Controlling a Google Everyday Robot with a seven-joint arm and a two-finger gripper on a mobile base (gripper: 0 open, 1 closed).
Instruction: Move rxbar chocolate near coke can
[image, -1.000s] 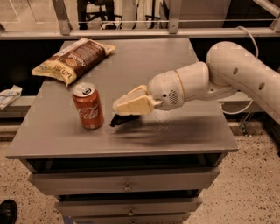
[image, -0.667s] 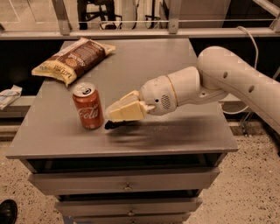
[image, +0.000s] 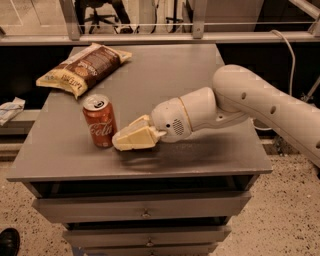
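The coke can (image: 100, 121), red with white script and a silver top, stands upright on the front left part of the grey table (image: 200, 70). My gripper (image: 120, 142) comes in from the right on the white arm (image: 260, 100) and lies low over the table, its cream fingers (image: 137, 136) close together. Its tip is just right of the can's base, almost touching it. The rxbar chocolate is hidden under the fingers; only a dark shadow shows beneath them.
A large brown-and-yellow chip bag (image: 82, 68) lies at the table's back left, well behind the can. The table's front edge (image: 140, 176) runs just in front of the gripper, with drawers below. A rail and a cable run behind the table.
My gripper has moved left and down toward the can, carrying the dark bar that showed under its tip. The can and the bag have not moved.
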